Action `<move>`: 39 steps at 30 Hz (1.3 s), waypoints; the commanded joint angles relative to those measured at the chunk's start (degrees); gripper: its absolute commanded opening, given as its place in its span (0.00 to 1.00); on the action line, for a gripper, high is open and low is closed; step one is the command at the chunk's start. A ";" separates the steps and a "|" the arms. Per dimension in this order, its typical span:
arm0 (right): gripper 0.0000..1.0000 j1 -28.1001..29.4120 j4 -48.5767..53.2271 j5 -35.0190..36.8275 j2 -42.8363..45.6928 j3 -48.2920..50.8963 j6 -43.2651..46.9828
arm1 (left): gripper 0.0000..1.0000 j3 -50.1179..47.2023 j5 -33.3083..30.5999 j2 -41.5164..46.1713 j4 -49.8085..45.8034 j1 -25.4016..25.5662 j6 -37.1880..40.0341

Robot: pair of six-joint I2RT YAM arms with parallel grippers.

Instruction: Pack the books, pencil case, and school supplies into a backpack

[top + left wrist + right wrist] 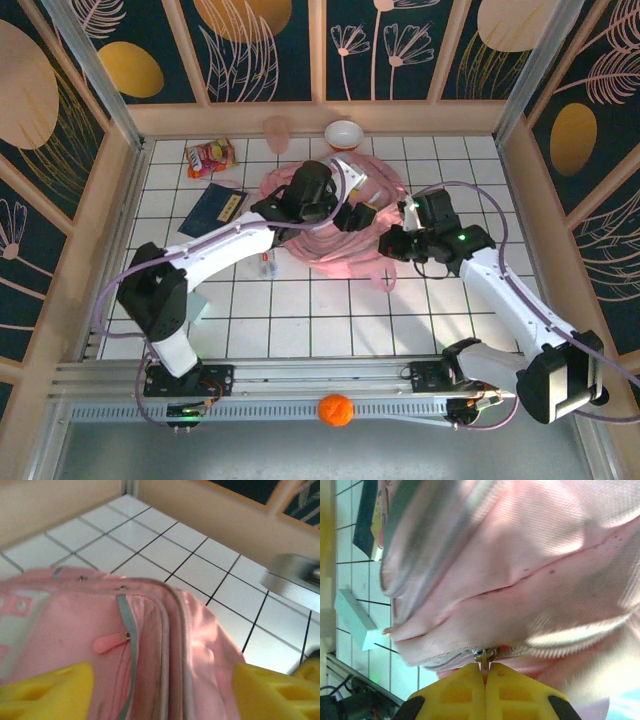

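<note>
The navy book bears a yellow label too small to read; it lies left of the pink backpack, mid-table, bare tiles open toward the arm bases. The left gripper hangs over the backpack's zip, jaws spread; the right wrist view shows the right gripper pinching a zipper pull.

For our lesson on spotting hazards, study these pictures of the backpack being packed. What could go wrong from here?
The right pincer is shut on just the small zipper pull; it could slip free. The left pincer hangs open right over the soft backpack rim and might snag the inner zip tab.
</note>
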State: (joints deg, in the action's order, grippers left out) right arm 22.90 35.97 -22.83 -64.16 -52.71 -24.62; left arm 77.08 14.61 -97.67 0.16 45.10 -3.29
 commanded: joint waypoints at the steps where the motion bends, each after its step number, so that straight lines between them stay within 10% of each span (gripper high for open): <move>1: 0.00 -2.87 0.33 -6.37 1.68 -0.85 8.01 | 0.86 -3.32 6.43 6.72 -0.97 -2.64 17.25; 9: 0.00 -4.74 0.95 -8.81 0.20 -1.61 11.24 | 0.94 -14.16 5.13 10.19 -6.61 -5.25 51.18; 22: 0.00 -4.80 1.56 -9.56 -1.02 -2.58 12.30 | 0.95 -11.73 -1.41 2.15 -2.90 -5.77 57.61; 25: 0.00 -4.79 1.64 -9.21 -1.03 -2.90 12.65 | 0.77 -12.54 -0.03 1.06 -0.12 -5.75 57.37; 31: 0.00 -4.95 3.35 -5.04 -1.24 -3.22 13.06 | 0.00 -8.83 6.18 1.39 -4.81 -5.68 52.49; 39: 0.00 -6.86 4.92 -0.67 -0.38 -4.23 12.00 | 0.00 -10.12 6.00 9.92 2.18 -3.60 30.48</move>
State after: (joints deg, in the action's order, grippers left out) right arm 16.45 40.49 -24.36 -65.69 -54.30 -12.71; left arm 67.11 18.81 -92.73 -6.17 40.03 37.78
